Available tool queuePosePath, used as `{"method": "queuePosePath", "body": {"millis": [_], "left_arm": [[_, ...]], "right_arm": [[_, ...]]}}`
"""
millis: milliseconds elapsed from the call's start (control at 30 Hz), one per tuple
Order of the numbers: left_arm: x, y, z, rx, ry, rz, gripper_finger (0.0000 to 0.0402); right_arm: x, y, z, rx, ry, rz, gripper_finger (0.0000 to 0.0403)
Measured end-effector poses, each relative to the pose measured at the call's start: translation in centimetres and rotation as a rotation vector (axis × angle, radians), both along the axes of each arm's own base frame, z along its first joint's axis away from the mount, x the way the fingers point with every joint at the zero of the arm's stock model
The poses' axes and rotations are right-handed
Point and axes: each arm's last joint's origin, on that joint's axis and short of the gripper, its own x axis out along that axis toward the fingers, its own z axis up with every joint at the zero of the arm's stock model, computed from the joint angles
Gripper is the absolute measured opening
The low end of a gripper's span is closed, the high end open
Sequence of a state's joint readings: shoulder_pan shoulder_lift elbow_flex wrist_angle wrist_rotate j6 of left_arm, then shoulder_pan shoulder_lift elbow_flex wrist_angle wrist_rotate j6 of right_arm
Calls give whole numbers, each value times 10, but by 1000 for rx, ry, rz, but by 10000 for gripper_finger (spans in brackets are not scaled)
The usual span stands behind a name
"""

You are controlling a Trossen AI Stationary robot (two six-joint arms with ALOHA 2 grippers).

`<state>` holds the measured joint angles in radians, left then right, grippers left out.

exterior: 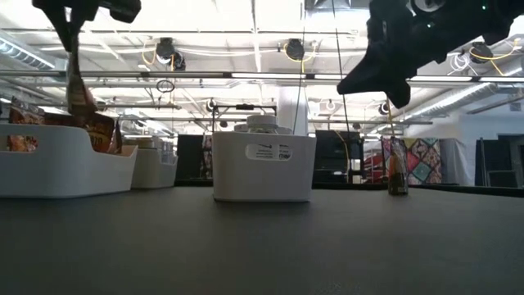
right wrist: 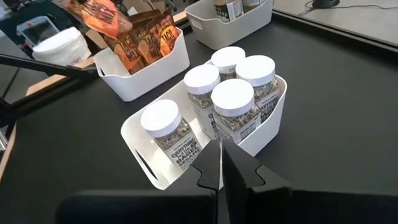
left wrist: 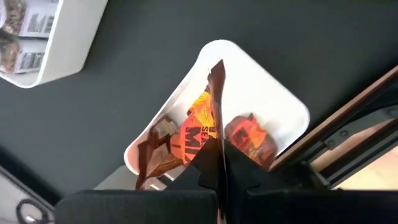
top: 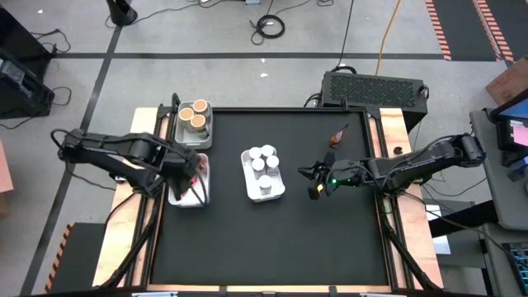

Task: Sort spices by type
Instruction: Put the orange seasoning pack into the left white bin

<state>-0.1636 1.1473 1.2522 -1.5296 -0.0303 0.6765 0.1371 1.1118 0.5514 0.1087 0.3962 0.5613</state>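
Observation:
Three white trays stand on the black table. The left tray [top: 204, 167] holds reddish-brown packets [left wrist: 245, 137]. The far-left tray [top: 195, 137] holds orange-topped tubs [top: 196, 116]. The middle tray [right wrist: 152, 171] holds several white-capped jars [right wrist: 233, 102]. My left gripper [top: 188, 169] hangs over the left tray, shut on one packet [left wrist: 216, 106]. My right gripper [right wrist: 221, 165] is shut, holds nothing, and hovers to the right of the jar tray. A small brown bottle stands on the table beyond it. My left gripper pinches the packet's upper edge [left wrist: 217, 152] between its two fingers, which come from above and point down. The packet hangs edge-on below the fingers [exterior: 79, 82], over the left tray. Whether its lower end touches the packets inside, I cannot tell.
The table's near half is bare black mat [top: 272, 247]. Wooden rails [top: 396, 132] run along its left and right sides. A black box [top: 373, 87] sits past the far right corner.

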Motion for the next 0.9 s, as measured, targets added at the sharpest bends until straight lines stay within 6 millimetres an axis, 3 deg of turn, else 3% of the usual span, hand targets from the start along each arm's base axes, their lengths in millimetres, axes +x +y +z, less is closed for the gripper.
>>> {"method": "queuePosePath", "body": {"millis": [267, 733, 900], "left_arm": [[-3, -14, 0, -28, 3, -46, 0], [-4, -17, 0, -30, 7, -63, 0], [1, -18, -15, -33, 9, -72, 0]], "right_arm": [[1, 0, -3, -12, 17, 4, 0], [1, 0, -3, 0, 15, -1, 0], [1, 0, -3, 1, 15, -1, 0]]}}
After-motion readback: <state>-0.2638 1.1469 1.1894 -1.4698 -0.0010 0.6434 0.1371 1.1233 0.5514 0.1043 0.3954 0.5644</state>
